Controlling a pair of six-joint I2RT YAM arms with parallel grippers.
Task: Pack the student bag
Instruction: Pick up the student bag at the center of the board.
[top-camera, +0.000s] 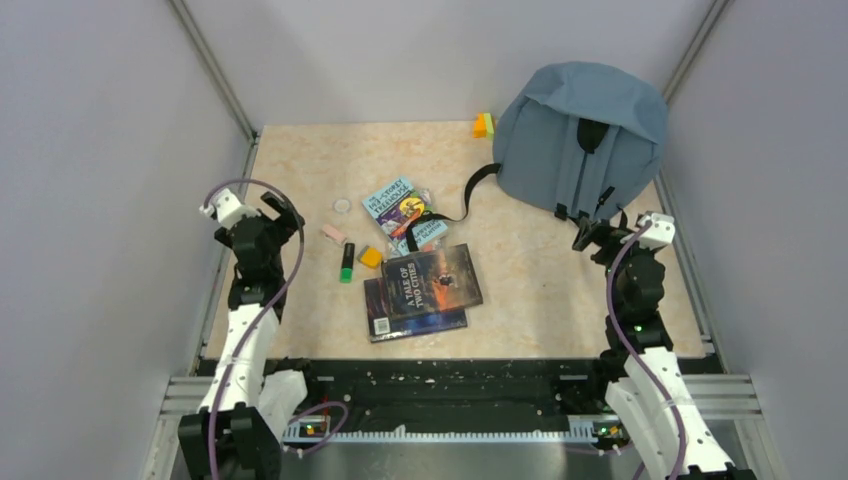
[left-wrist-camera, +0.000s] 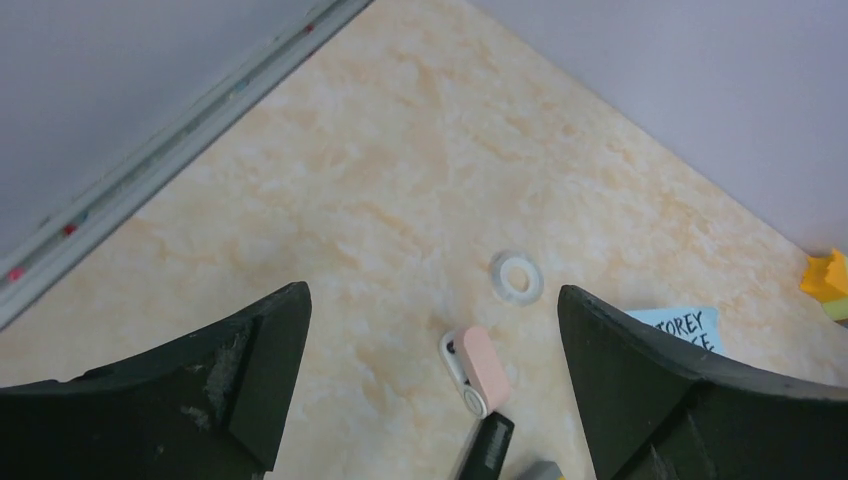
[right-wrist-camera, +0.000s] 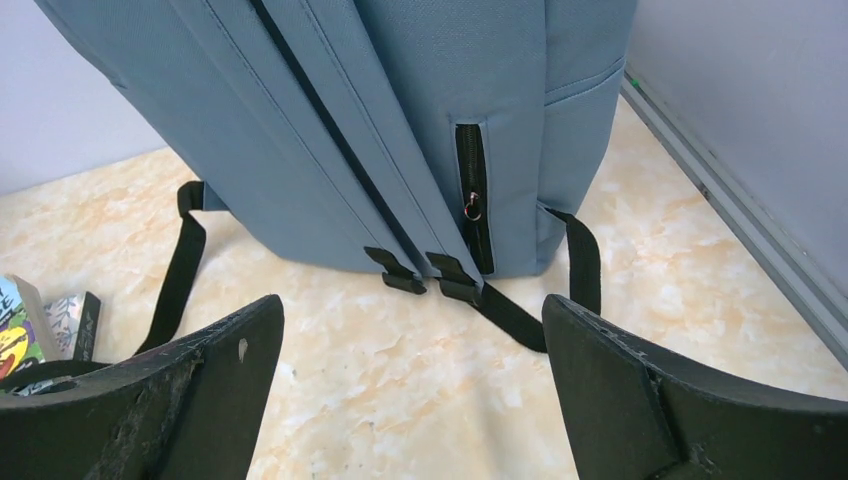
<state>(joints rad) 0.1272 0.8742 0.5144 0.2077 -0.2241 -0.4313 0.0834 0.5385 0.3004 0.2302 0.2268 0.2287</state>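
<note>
Beige tabletop (top-camera: 540, 300), student bag (top-camera: 580, 130), black strap (top-camera: 466, 200) reaching scattered books (top-camera: 430, 285)

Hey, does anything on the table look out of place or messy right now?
One black strap of the student bag trails across the table and lies over the colourful books, so lifting the bag might drag them. The two dark books are stacked askew.

Backpack (top-camera: 585, 135) at the table's (top-camera: 540, 280) far right, strap (top-camera: 470, 195) reaching left to the books (top-camera: 425, 290) mid-table. Left of those, marker (top-camera: 347, 262), eraser (top-camera: 333, 233), ring (top-camera: 343, 206).
</note>
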